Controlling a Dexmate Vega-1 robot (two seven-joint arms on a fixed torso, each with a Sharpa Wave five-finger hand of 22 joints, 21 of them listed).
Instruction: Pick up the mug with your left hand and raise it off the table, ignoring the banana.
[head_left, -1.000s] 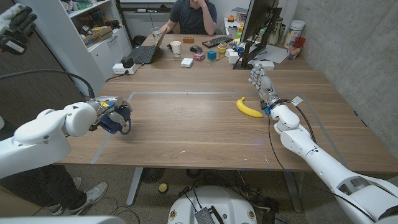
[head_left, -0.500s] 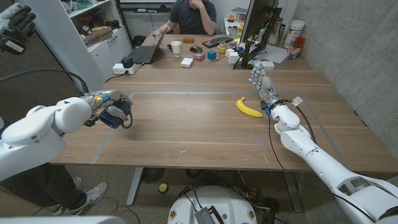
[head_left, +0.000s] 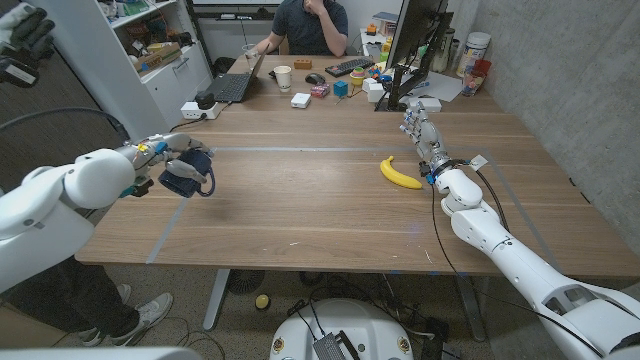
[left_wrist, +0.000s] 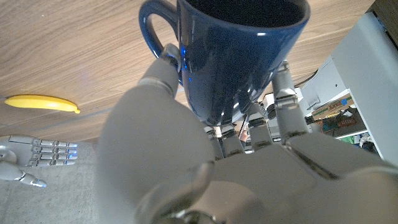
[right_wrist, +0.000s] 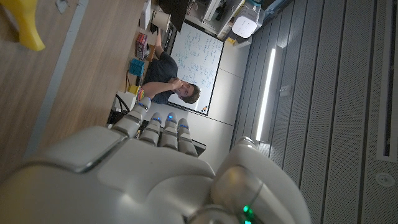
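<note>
My left hand (head_left: 168, 160) grips a dark blue mug (head_left: 187, 176) and holds it in the air above the table's left side, its handle pointing toward the table's middle. In the left wrist view the mug (left_wrist: 239, 53) sits between my thumb and fingers (left_wrist: 277, 106), clear of the wood. A yellow banana (head_left: 399, 173) lies on the table right of centre; it is also seen as the banana (left_wrist: 42, 103) in the left wrist view. Just beyond the banana my right hand (head_left: 420, 135) hovers above the table, turned on edge, fingers straight and holding nothing.
The wooden table (head_left: 320, 215) carries pale tape lines (head_left: 300, 150). At its far edge a person (head_left: 310, 25) sits, with a laptop (head_left: 235, 85), a cup (head_left: 283, 76) and small items on the same table. A monitor (head_left: 415, 40) stands at the back right, shelves (head_left: 150, 50) at the back left.
My left hand has lifted the mug up off the table and a little farther from me. The right arm and the banana have stayed put.
</note>
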